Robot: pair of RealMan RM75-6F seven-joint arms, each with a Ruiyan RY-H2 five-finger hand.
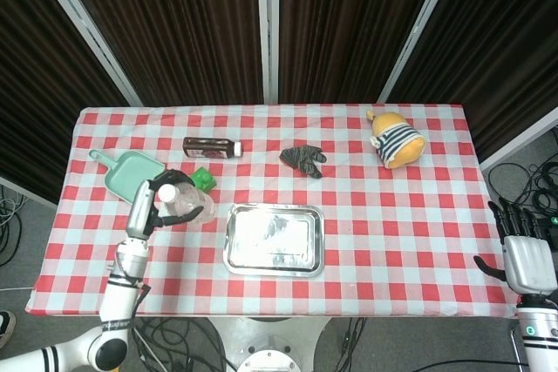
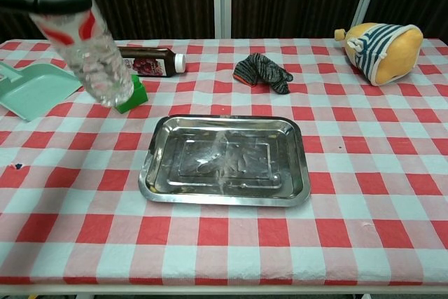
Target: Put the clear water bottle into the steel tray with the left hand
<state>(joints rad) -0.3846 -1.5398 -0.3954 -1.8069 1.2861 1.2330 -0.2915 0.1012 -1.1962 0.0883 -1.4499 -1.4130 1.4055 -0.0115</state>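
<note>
The tablecloth point(image 2: 392, 194) is checked in red and white; the tray point(image 2: 224, 159) is shiny silver steel; the water bottle point(image 2: 84, 33) is clear with a red and white label and, in the head view, a white cap. The dustpan point(image 2: 35, 89) is mint green; the toy block point(image 1: 205, 179) is bright green; the lying bottle point(image 2: 147, 61) is dark brown with a white cap. The crumpled cloth point(image 2: 262, 70) is dark grey with reddish stripes; the plush toy point(image 2: 381, 43) is yellow-orange with navy and white stripes.

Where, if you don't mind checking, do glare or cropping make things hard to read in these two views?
Head view: the steel tray washes out to near white under overhead light. Chest view: the tray shows streaky reflections but keeps its detail, and the clear water bottle is cut off by the top edge, hiding its cap and most of the left hand.
</note>
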